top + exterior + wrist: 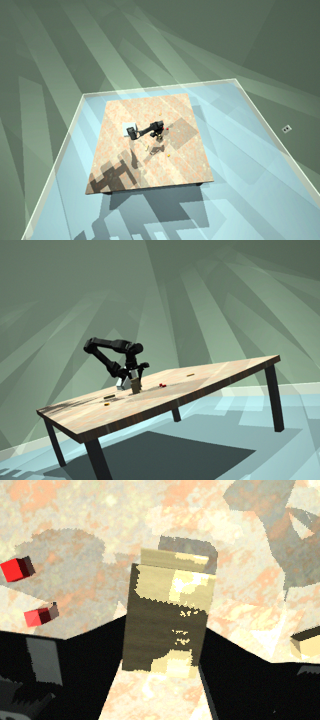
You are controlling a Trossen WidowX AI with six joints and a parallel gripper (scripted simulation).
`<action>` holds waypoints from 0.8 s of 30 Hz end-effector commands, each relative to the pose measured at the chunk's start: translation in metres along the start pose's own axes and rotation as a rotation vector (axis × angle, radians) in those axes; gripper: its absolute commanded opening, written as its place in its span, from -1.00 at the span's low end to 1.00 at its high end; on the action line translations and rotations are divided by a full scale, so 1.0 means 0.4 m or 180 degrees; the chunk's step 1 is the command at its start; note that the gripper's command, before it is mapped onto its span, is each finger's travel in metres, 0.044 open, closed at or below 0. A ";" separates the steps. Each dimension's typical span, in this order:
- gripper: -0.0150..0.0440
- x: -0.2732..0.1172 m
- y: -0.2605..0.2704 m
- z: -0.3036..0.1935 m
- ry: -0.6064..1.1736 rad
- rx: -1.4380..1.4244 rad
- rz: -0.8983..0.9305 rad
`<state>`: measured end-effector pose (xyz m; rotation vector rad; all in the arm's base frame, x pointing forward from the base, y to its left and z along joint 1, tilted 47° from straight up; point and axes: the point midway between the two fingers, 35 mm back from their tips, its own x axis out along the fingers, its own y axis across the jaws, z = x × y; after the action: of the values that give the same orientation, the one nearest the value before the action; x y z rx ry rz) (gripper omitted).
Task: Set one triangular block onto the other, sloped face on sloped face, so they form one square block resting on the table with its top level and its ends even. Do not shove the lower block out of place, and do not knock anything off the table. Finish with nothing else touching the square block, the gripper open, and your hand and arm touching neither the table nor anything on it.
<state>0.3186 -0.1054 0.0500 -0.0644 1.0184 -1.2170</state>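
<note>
My gripper [162, 624] [134, 378] is shut on one tan triangular block [170, 587], with a finger on either side of it. The other triangular block [135, 390] stands on the table under the held one. In the wrist view a strip of the lower block [157, 556] shows past the held block's far edge. The two blocks look close together, nearly in line, with a small step between them. Whether the sloped faces touch is hidden. In the top view the blocks are small, just below the hand.
Two small red blocks [15, 570] [37, 617] lie near the hand. A thin tan bar [147, 148] [109, 396] and a small orange-yellow piece [168, 155] [106, 404] lie on the table [116, 111]. Another thin piece [160, 114] [190, 374] lies on the other side.
</note>
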 end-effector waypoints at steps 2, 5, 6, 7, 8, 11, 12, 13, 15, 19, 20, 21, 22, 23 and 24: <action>-0.49 0.003 -0.002 0.007 -0.0022 0.0006 0.0009; -0.49 0.008 -0.002 0.008 -0.0022 0.0007 0.0009; -0.49 0.010 -0.002 0.008 -0.0023 0.0007 0.0009; -0.49 0.011 -0.002 0.009 -0.0023 0.0007 0.0009; -0.49 0.013 -0.002 0.009 -0.0023 0.0007 0.0009; -0.49 0.018 -0.003 0.011 -0.0024 0.0008 0.0009; -0.49 0.019 -0.003 0.011 -0.0024 0.0008 0.0009; -0.49 0.021 -0.003 0.011 -0.0025 0.0009 0.0009; -0.49 0.024 -0.003 0.012 -0.0025 0.0009 0.0009; -0.49 0.030 -0.004 0.014 -0.0026 0.0010 0.0009; -0.49 0.032 -0.004 0.015 -0.0027 0.0011 0.0009; -0.49 0.034 -0.004 0.015 -0.0027 0.0011 0.0009; -0.49 0.035 -0.004 0.015 -0.0028 0.0011 0.0009; -0.49 0.037 -0.004 0.016 -0.0028 0.0011 0.0009; -0.49 0.038 -0.004 0.016 -0.0028 0.0012 0.0009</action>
<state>0.3206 -0.1196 0.0453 -0.0592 1.0119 -1.2181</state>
